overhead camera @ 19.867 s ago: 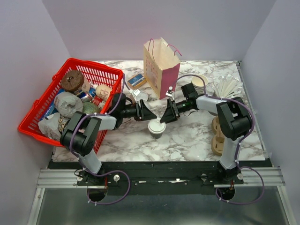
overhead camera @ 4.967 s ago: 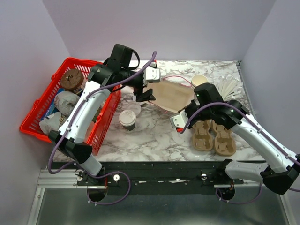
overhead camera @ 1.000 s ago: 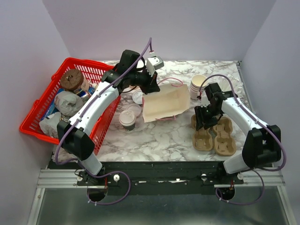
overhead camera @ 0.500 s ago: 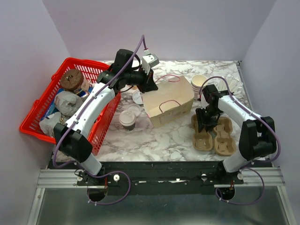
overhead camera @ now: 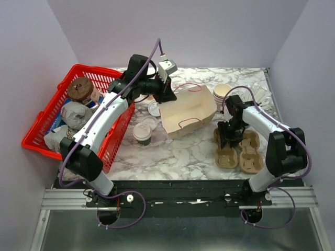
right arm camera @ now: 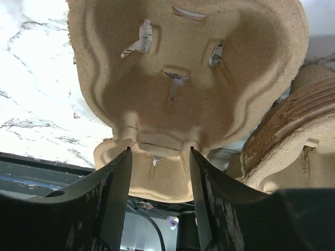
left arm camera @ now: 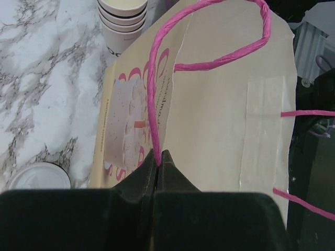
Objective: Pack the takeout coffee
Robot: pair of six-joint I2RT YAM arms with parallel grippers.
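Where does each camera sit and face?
Top external: above, behind the robot, looking down at left arm, right arm, paper bag and cup carrier.
Left wrist: on the left gripper, facing along the bag; shut jaws pinch its pink handle.
Right wrist: on the right gripper, facing down; part-open jaws are at the carrier.
Top and left wrist share the bag.

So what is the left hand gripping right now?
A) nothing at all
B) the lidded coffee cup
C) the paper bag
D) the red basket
C: in the left wrist view the left hand is pinched shut on the edge of the paper bag at its pink handle, while the takeout coffee stands apart on the table.
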